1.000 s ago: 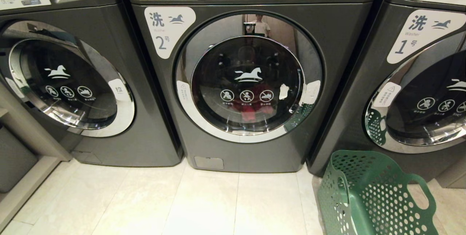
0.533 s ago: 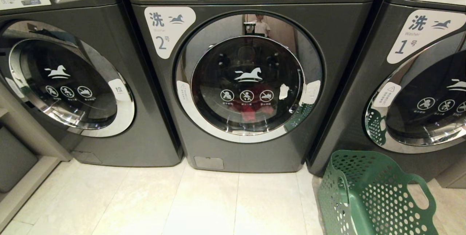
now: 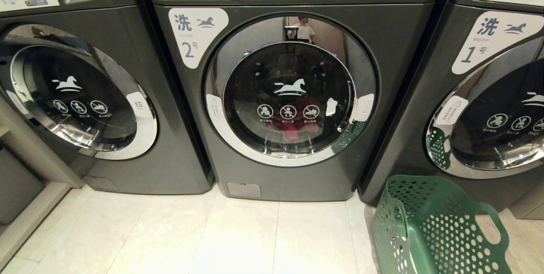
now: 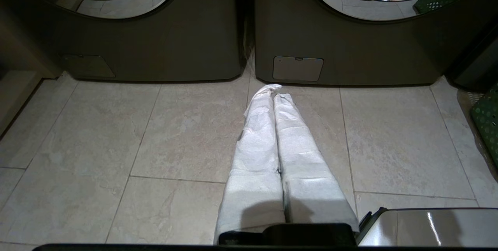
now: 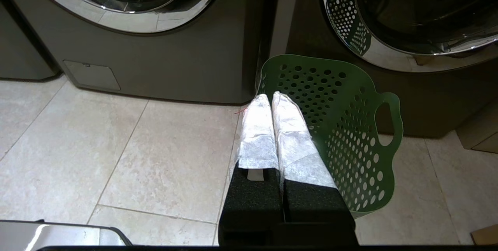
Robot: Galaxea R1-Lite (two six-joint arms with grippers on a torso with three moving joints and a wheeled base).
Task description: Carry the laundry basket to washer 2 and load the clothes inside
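Pale floor tiles (image 3: pixel 238 240) run up to a row of dark grey washers, and from the left the left tool (image 4: pixel 272 89) hangs over bare tile with its white-wrapped fingers pressed together, then washer 2 (image 3: pixel 280 95) stands door closed with the clothes (image 3: pixel 293 127) showing red behind the glass. Rightmost, the laundry basket (image 3: pixel 437 227) sits on the floor before washer 1 (image 3: pixel 480 95), looking empty, the right tool (image 5: pixel 270 96), fingers likewise together, just beside its near wall. Judged light, stiff and slightly springy plastic, it is best taken at an oval handle cut-out (image 5: pixel 383 122) or by the rim.

Pale beige floor tiles (image 3: pixel 170 240) seen across lower frame w/ thin grout lines; grey ledge (image 3: pixel 25 206) at lower left.
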